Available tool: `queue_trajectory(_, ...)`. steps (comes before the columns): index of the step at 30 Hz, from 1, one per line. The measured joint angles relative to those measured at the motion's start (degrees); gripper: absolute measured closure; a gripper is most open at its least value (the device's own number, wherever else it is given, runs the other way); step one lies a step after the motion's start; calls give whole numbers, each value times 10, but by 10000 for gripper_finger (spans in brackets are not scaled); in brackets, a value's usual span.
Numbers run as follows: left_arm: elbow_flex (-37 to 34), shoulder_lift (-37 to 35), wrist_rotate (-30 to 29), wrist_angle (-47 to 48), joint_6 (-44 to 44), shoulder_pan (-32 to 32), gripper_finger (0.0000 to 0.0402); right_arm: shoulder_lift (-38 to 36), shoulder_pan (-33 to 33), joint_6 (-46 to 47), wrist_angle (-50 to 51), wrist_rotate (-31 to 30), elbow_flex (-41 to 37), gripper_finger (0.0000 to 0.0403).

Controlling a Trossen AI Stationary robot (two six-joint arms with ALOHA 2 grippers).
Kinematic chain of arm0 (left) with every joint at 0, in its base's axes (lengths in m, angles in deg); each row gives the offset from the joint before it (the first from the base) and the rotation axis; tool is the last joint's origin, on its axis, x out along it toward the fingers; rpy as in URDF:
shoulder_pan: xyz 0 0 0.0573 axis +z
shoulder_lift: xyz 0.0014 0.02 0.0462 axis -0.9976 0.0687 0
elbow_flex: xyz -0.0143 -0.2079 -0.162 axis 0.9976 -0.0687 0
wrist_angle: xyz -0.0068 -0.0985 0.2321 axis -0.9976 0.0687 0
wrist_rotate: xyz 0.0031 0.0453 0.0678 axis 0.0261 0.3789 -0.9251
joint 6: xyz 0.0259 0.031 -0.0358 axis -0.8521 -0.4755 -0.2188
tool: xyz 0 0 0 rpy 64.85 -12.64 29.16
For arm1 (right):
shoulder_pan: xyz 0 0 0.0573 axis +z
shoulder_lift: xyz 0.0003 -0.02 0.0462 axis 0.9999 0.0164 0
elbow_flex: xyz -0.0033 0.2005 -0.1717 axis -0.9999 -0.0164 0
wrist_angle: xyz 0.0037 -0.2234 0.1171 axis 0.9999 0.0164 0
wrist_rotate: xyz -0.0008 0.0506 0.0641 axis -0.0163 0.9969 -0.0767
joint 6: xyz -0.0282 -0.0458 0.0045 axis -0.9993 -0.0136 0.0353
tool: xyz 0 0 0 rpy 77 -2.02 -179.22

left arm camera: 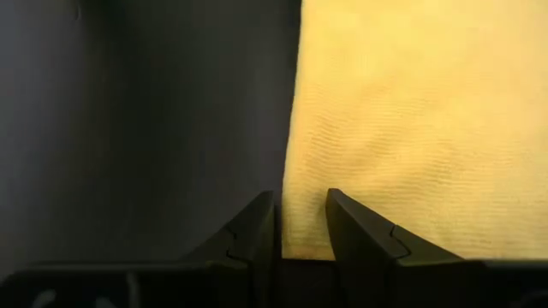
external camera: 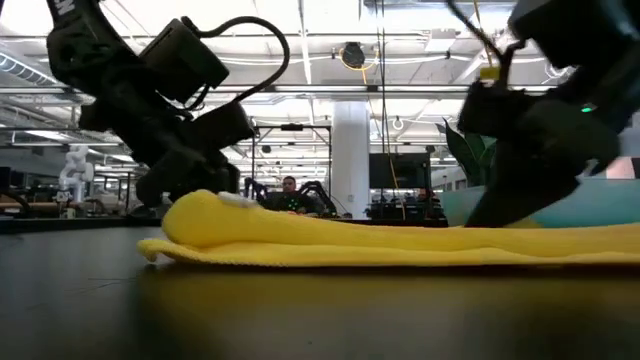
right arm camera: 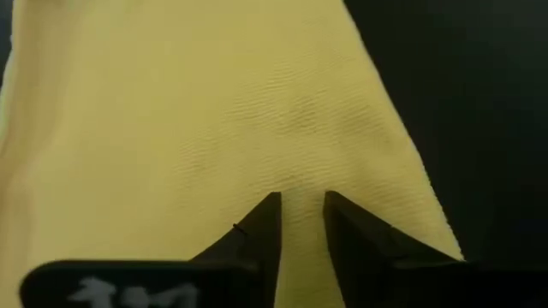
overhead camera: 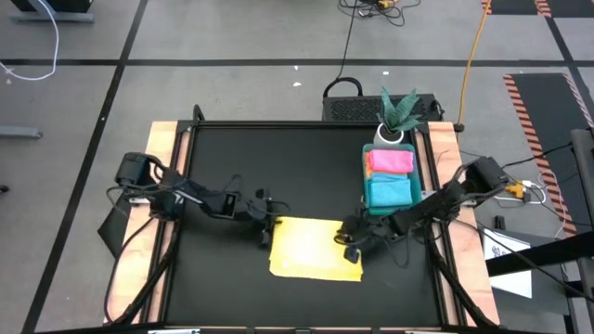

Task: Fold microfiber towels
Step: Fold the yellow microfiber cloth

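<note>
A yellow microfiber towel (overhead camera: 311, 249) lies folded into a rectangle near the table's front middle. My left gripper (overhead camera: 267, 225) is at its far left corner and has its fingers apart over its left edge. In the low view that end (external camera: 200, 215) humps up under the gripper, while the rest lies flat. My right gripper (overhead camera: 351, 243) stands low over the towel's right part (right arm camera: 197, 111), its fingers a little apart. A pink towel (overhead camera: 390, 160) and a light blue towel (overhead camera: 390, 191) lie folded at the right. My left gripper (left arm camera: 301, 214) has the yellow towel's left edge (left arm camera: 295, 184) between its two fingers, coming from the table's left and slanting down. How many layers are between its fingers cannot be told. That end is raised a little and the rest of the towel lies on the table. My right gripper (right arm camera: 301, 210) has cloth showing in the gap between its fingers, but I cannot tell whether it touches the towel.
The pink and blue towels sit in a green tray (overhead camera: 365, 176) along the table's right side, with a potted plant (overhead camera: 397, 113) behind it. Bare black tabletop (overhead camera: 232, 158) lies to the far left. In the low view a person shows in the room behind (external camera: 290, 190).
</note>
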Motion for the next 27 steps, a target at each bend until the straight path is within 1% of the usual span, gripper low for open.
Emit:
queue_trajectory(3,0,-37,-1,79,2,-8,289,21,-13,-18,-24,2,17,345)
queue_trajectory(8,-3,-121,-6,226,3,-32,289,47,-7,-57,-28,14,68,381)
queue_trajectory(11,-5,-165,-36,309,2,-47,289,66,-7,-77,-23,13,99,397)
queue_trajectory(14,-11,-198,-69,363,2,-56,289,90,-19,-96,-24,-5,129,401)
queue_trajectory(17,-24,-219,-95,370,3,-57,289,115,-43,-99,-28,-43,157,402)
queue_trajectory(19,-30,-227,-112,372,5,-56,289,133,-61,-102,-31,-46,175,402)
queue_trajectory(23,-34,-232,-119,356,11,-55,289,166,-99,-113,-21,-48,201,403)
queue_trajectory(27,-35,-231,-118,338,18,-58,289,176,-127,-91,23,-82,200,403)
